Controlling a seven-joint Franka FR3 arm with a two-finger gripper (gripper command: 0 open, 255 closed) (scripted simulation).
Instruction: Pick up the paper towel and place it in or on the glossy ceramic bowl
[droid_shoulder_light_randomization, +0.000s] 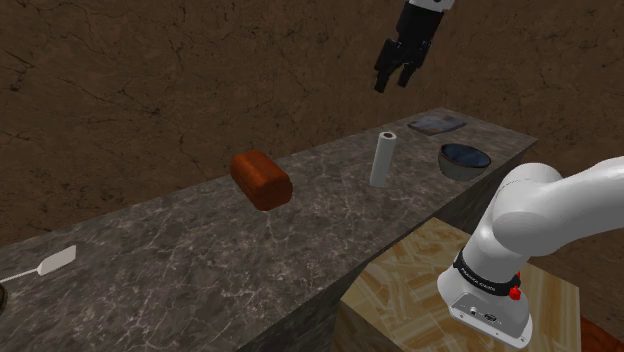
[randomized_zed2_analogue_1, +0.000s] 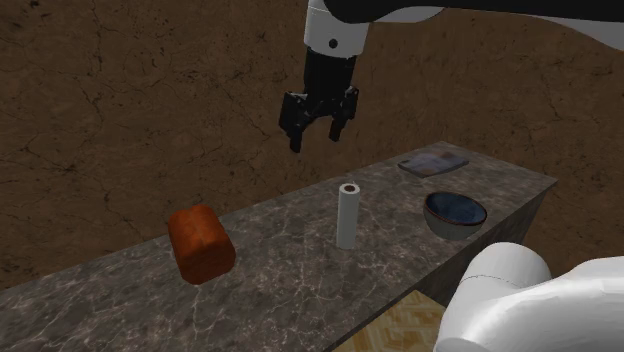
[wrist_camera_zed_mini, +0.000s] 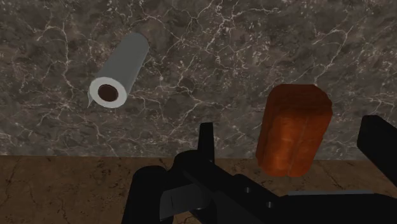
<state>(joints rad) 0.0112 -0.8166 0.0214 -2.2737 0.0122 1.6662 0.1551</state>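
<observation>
A white paper towel roll (droid_shoulder_light_randomization: 383, 158) (randomized_zed2_analogue_1: 347, 215) stands upright on the dark marbled counter (droid_shoulder_light_randomization: 180, 250). The dark glossy bowl (droid_shoulder_light_randomization: 464, 159) (randomized_zed2_analogue_1: 455, 212) sits a short way to its right in both exterior views, near the counter's end. My black gripper (droid_shoulder_light_randomization: 392, 82) (randomized_zed2_analogue_1: 317, 138) hangs open high above the roll, holding nothing. In the wrist view the roll (wrist_camera_zed_mini: 119, 72) is seen from above, showing its brown core, well off to the side of the open gripper (wrist_camera_zed_mini: 290, 130).
A reddish-brown loaf (droid_shoulder_light_randomization: 261, 180) (randomized_zed2_analogue_1: 200, 243) (wrist_camera_zed_mini: 296, 128) lies on the counter left of the roll. A flat grey item (droid_shoulder_light_randomization: 437, 124) (randomized_zed2_analogue_1: 433, 164) rests behind the bowl. A white spatula (droid_shoulder_light_randomization: 45, 265) lies at the counter's far left. The wooden stand (droid_shoulder_light_randomization: 420, 270) adjoins the counter.
</observation>
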